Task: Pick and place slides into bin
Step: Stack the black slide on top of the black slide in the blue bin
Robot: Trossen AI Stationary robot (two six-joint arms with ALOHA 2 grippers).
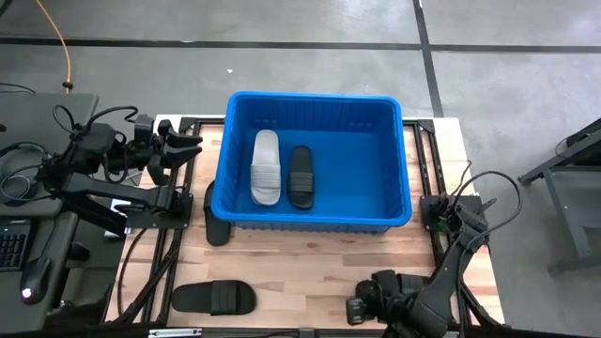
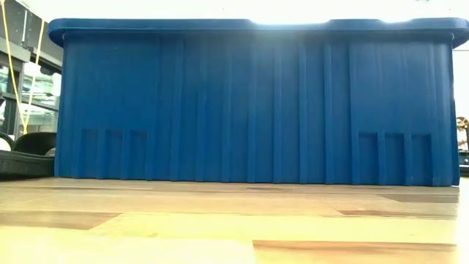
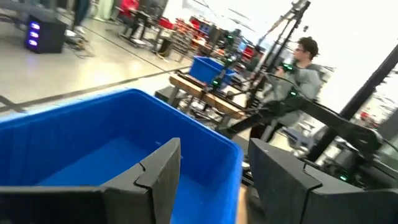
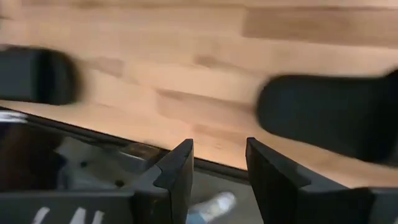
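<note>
Black slide (image 1: 213, 298) lies flat on the wooden table (image 1: 310, 258) at the near edge, left of centre, strap up, so it can be pinched across the strap from above. Right gripper (image 1: 360, 310) moves well above the same near edge, right of centre and apart from that slide; its wrist view shows the fingers (image 4: 176, 167) parted with nothing between them and dark slide shapes (image 4: 326, 118) off to either side, so it is not yet lined up for a pick. Another black slide (image 1: 217, 224) leans against the blue bin's (image 1: 406, 188) near-left corner, outside it. Inside the bin, a grey slide (image 1: 266, 167) and a black slide (image 1: 300, 176) lie side by side on the floor, already placed. Left gripper (image 1: 178, 143) waits by the bin's far-left corner, open and empty, clear of the drop zone.
</note>
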